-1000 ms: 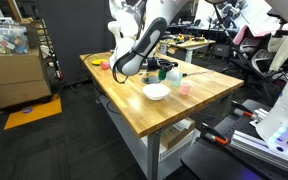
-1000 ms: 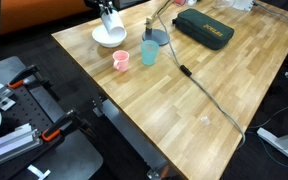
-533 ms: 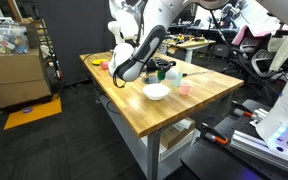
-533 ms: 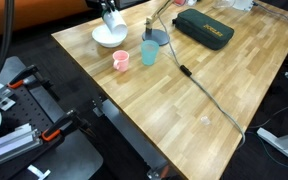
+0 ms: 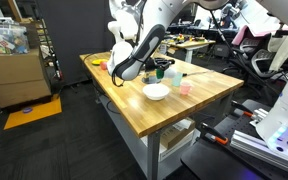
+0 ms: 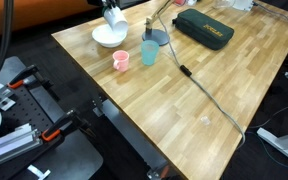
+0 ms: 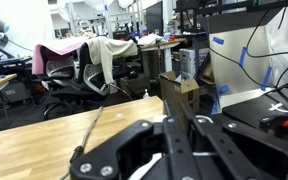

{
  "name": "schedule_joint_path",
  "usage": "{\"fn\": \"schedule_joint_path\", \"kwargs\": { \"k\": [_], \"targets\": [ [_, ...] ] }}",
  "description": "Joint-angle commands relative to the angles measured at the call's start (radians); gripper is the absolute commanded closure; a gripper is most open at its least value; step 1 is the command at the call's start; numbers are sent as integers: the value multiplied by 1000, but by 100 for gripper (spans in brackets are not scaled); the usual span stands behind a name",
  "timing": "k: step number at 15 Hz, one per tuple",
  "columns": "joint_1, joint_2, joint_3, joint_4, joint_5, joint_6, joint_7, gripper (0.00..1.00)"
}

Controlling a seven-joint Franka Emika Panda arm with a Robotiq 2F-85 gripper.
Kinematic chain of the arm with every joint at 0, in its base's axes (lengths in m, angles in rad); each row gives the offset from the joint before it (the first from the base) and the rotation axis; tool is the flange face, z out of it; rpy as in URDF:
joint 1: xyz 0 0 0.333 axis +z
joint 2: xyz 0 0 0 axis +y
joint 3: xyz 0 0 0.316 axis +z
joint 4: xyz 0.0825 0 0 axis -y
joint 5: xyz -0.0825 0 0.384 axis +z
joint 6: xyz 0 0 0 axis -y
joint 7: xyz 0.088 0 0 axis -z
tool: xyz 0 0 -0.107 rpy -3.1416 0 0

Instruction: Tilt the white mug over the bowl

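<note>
The white bowl point(image 6: 108, 37) point(image 5: 156, 91) sits near a corner of the wooden table point(image 6: 214, 90). My gripper point(image 6: 109, 9) point(image 5: 170, 62) is shut on the white mug point(image 6: 113, 16) and holds it tilted just above the bowl's far rim. In the wrist view the jaws point(image 7: 174, 135) sit close together and fill the lower frame, with only a sliver of white between them. That view looks out level across the room, and the bowl is out of view there.
A small pink cup point(image 6: 122, 60) point(image 5: 184, 89), a light blue cup point(image 6: 149, 53) and a flat dark grey round thing point(image 6: 156, 38) stand next to the bowl. A dark green case point(image 6: 204, 32) lies further along. A cable point(image 6: 209, 95) crosses the table.
My gripper with the white mug has risen slightly and shifted a little over the bowl's far side. The bowl and cups have not moved.
</note>
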Motion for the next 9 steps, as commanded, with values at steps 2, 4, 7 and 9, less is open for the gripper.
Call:
{"fn": "schedule_joint_path", "kwargs": {
  "k": [2, 4, 7, 9],
  "targets": [
    [-2, 21, 11, 33, -29, -42, -24, 98],
    [2, 25, 8, 30, -37, -48, -25, 98],
    [1, 34, 9, 31, -46, -54, -21, 98],
    [-18, 29, 20, 52, -11, -43, -17, 98]
  ]
}}
